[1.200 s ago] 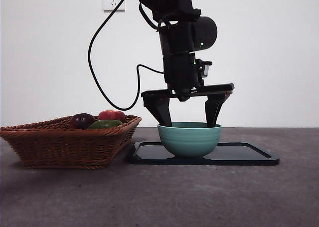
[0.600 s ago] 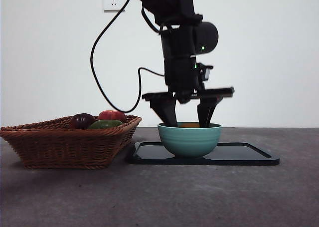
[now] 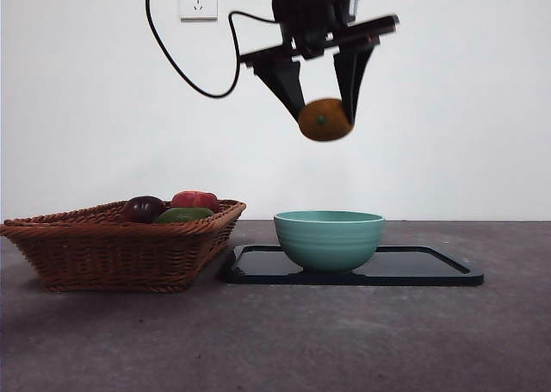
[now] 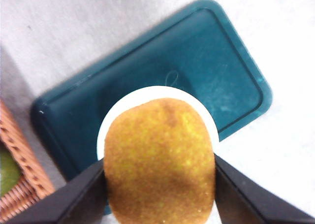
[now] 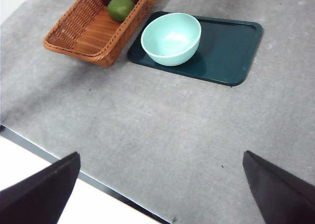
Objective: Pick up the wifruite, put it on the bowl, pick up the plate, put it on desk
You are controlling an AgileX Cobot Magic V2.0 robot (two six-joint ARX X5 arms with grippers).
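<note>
My left gripper [image 3: 325, 115] hangs high above the mint-green bowl [image 3: 329, 237], shut on the wifruite [image 3: 325, 121], a small round orange-brown fruit with a dark stem dot. The left wrist view is filled by the wifruite [image 4: 160, 160] between the gripper's [image 4: 158, 162] two black jaws, with the bowl's pale rim [image 4: 206, 119] right below it. The bowl [image 5: 171, 38] is empty and stands on the left end of a dark teal plate [image 3: 422, 271] [image 5: 226, 51] on the grey desk [image 3: 275, 340]. My right gripper [image 5: 161, 155] waits open far above the desk [image 5: 172, 135], holding nothing.
A wicker basket [image 3: 112, 245] [image 5: 88, 32] stands left of the plate, almost touching it, with a dark purple fruit [image 3: 142, 208], a red fruit [image 3: 194, 199] and a green fruit [image 3: 182, 214]. The desk's near edge [image 5: 98, 182] shows in the right wrist view.
The left gripper stood open with its jaws down in the bowl, then shut on the wifruite there. It has since risen well above the bowl with the fruit.
</note>
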